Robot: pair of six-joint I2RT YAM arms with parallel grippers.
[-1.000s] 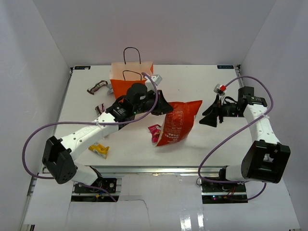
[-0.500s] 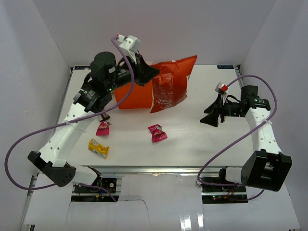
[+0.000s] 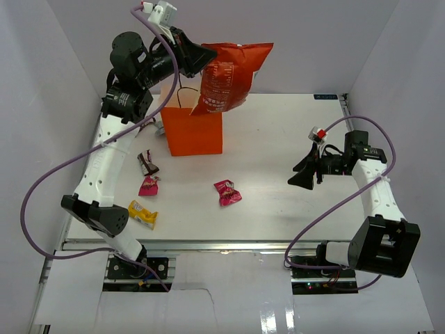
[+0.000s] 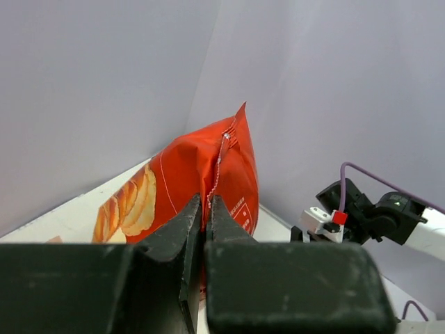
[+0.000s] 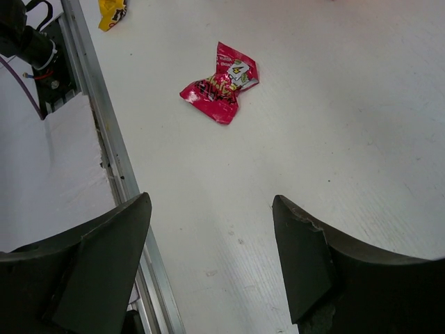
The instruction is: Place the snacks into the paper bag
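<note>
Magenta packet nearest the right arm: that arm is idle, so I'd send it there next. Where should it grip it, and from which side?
Probably from straight above: the open right gripper closes across the narrow, crumpled middle of the magenta packet. It lies flat on the table, alone, so its sides offer no edge.

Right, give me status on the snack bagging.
Left gripper shut on red chip bag, raised above paper bag. Right gripper open, empty. Small packets loose on table. Nothing seen blocking.
</note>
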